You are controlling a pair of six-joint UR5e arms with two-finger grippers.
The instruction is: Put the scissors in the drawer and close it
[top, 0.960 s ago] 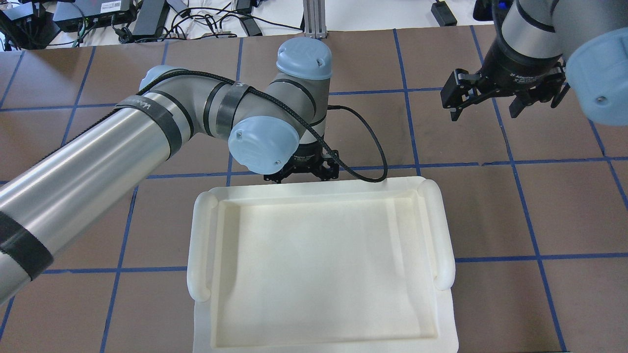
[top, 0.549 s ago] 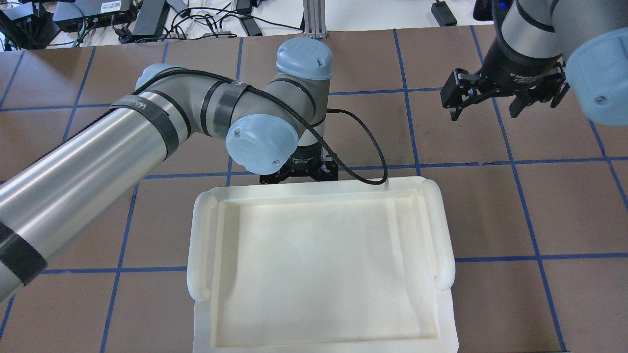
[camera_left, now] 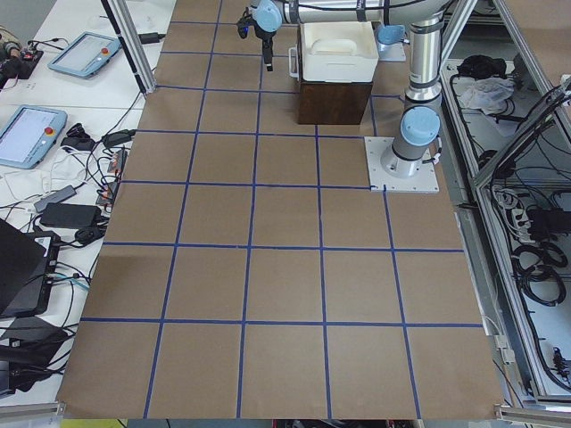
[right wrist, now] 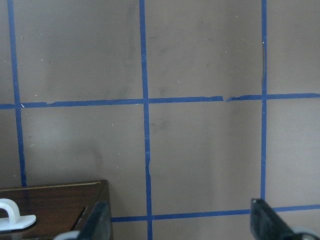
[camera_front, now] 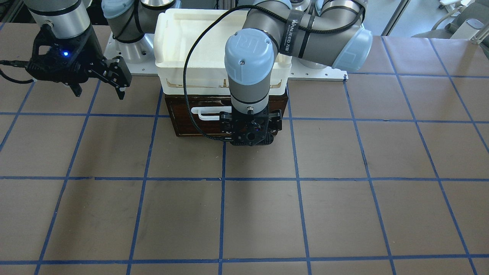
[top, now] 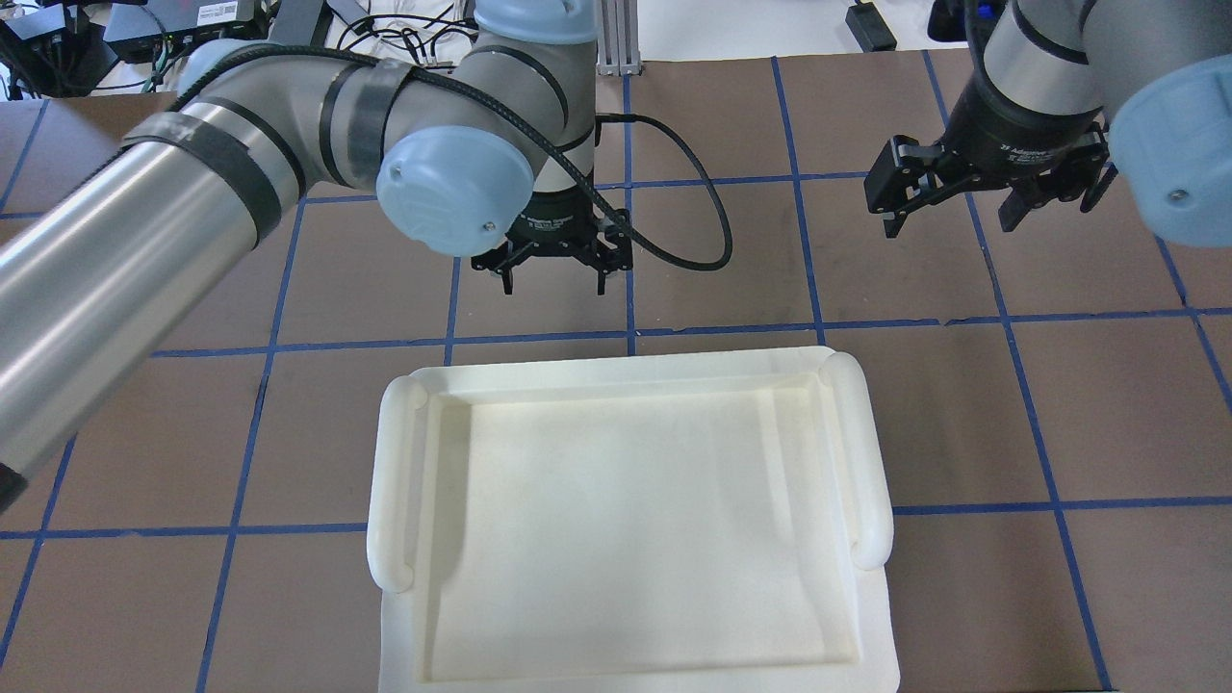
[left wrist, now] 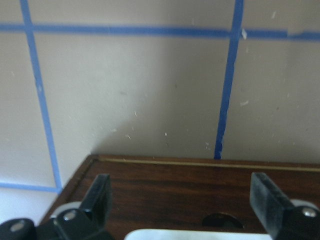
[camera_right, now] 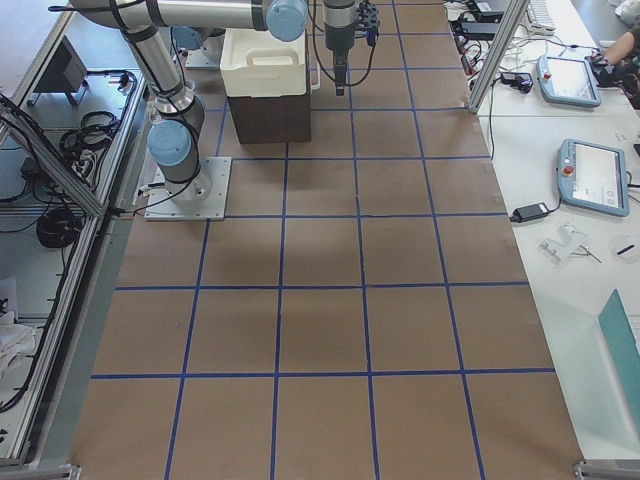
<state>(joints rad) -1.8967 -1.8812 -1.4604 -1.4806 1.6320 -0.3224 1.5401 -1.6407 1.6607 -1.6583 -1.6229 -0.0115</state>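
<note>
The drawer [camera_front: 183, 120] is a dark-brown wooden front with a white bar handle [camera_front: 208, 114], set under a white tray; no pale interior shows. My left gripper [camera_front: 250, 138] hangs open and empty just in front of the drawer's front. It also shows in the overhead view [top: 553, 268]. In the left wrist view its fingers [left wrist: 100, 192] stand wide apart over the wood [left wrist: 200, 187]. My right gripper [top: 953, 207] is open and empty, off to the drawer's side above the table; it also shows in the front-facing view [camera_front: 98, 88]. The scissors are out of view.
A white plastic tray [top: 390, 481] sits on top of the drawer unit [camera_front: 168, 38]. Brown table surface with a blue tape grid [camera_front: 244, 214] lies all around. Cables and devices lie past the far table edge [top: 289, 38].
My left arm has swung away from the tray's front edge, farther out over the table and slightly left. Its gripper fingers now show clear of the tray. The right arm has not moved.
</note>
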